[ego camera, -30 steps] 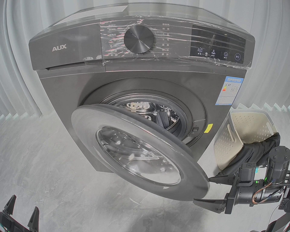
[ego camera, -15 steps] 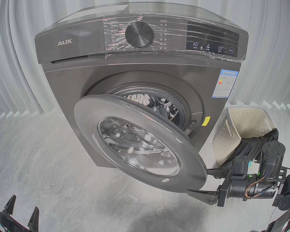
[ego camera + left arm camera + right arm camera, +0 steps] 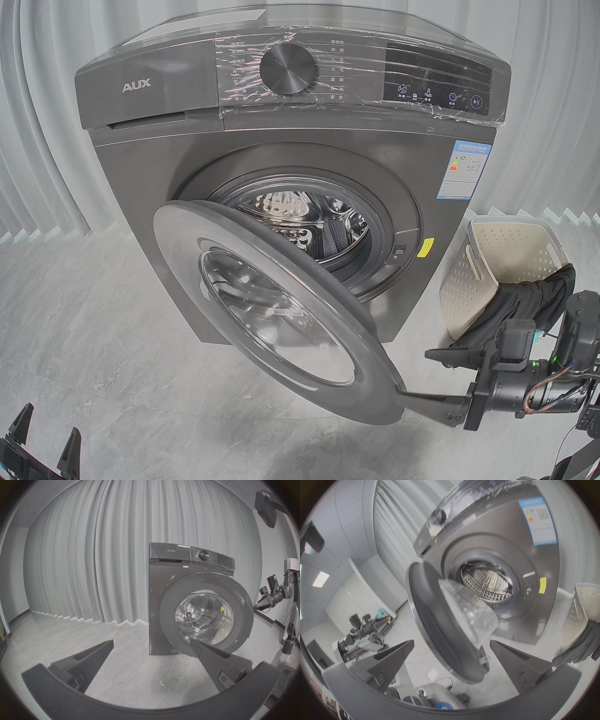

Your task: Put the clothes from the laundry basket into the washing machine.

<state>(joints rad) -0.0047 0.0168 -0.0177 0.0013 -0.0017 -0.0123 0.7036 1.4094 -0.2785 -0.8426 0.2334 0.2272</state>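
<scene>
The right gripper (image 3: pixel 415 375), fingers spread and empty, sat at the head view's lower right, its lower finger against the door's (image 3: pixel 281 300) rim. The right wrist view put that rim between the parted fingers (image 3: pixel 389 661). The arm lay level, coming in from the right edge. Just above it, dark clothes (image 3: pixel 531 300) hung over the basket (image 3: pixel 500 244) beside the washer (image 3: pixel 156 156). The left gripper (image 3: pixel 50 422), also spread and empty, pointed up in the lower left corner.

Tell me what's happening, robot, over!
Both jaws open; right gripper at door edge, left gripper low. Dark clothes hang over laundry basket. Door partly blocks drum.
</scene>
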